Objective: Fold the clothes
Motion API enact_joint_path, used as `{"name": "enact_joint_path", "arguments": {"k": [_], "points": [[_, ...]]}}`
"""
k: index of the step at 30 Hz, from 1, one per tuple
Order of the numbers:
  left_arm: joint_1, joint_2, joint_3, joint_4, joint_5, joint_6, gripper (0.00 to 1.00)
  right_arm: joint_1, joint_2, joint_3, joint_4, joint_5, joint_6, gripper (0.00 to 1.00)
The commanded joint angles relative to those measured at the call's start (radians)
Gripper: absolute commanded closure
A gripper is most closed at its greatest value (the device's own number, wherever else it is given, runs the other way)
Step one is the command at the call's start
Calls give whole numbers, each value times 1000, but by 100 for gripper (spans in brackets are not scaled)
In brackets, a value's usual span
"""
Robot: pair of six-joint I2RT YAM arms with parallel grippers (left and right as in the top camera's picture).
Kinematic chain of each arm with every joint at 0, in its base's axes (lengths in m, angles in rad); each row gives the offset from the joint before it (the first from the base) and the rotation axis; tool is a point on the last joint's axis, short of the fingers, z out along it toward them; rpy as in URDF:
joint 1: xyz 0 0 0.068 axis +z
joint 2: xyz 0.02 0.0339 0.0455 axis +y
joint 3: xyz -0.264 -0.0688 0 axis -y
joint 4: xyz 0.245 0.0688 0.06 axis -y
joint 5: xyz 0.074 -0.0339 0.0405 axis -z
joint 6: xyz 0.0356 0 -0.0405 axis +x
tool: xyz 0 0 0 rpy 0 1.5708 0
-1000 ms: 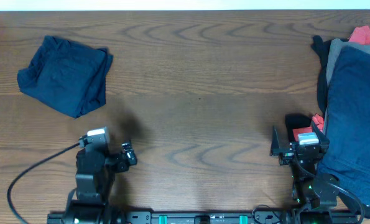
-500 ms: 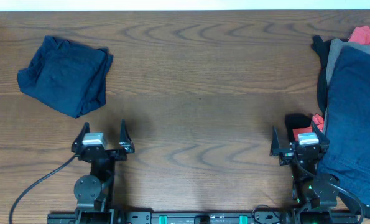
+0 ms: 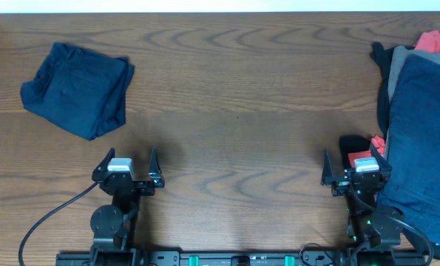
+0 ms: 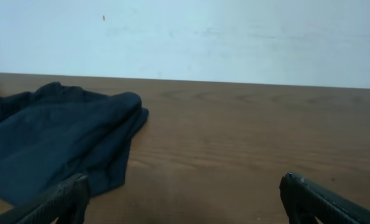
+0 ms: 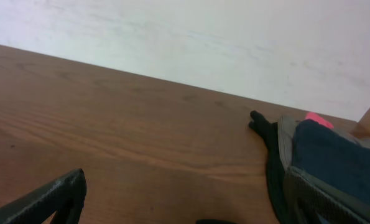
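Note:
A folded dark navy garment (image 3: 78, 89) lies at the far left of the table; it also shows in the left wrist view (image 4: 54, 140). A pile of clothes (image 3: 419, 125) lies at the right edge: a large navy piece on top, with grey, black and red pieces (image 3: 432, 43) under it. The pile shows in the right wrist view (image 5: 324, 158). My left gripper (image 3: 128, 161) is open and empty near the front edge, below the folded garment. My right gripper (image 3: 350, 164) is open and empty, just left of the pile.
The wooden table (image 3: 242, 89) spans the whole view. A black cable (image 3: 46, 214) trails from the left arm. A pale wall (image 4: 203, 37) stands behind the table's far edge.
The left arm has turned from sideways to face forward and shifted slightly forward and up, its fingers still spread open. The right arm and the clothes have not moved.

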Motion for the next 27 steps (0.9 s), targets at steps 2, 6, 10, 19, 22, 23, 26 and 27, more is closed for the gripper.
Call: {"name": "enact_joint_path", "arguments": {"k": [2,6,10,19,22,23,26,27], "points": [[4,-6,-11,-44,14,-16,2,-8,-5,-1,-4,3,-14,1],[4,0,-11,-44,14,-16,2,-8,-5,-1,-4,3,-14,1],[4,1,-11,-44,14,-16,2,-8,-5,-1,-4,3,-14,1],[4,1,-11,-44,14,-16,2,-8,-5,-1,-4,3,-14,1],[4,1,-11,-44,14,-16,2,-8,-5,-1,-4,3,-14,1],[4,1,-11,-44,14,-16,2,-8,-5,-1,-4,3,-14,1],[4,1,-11,-44,14,-16,2,-8,-5,-1,-4,3,-14,1],[4,1,-11,-44,14,-16,2,-8,-5,-1,-4,3,-14,1]]}}
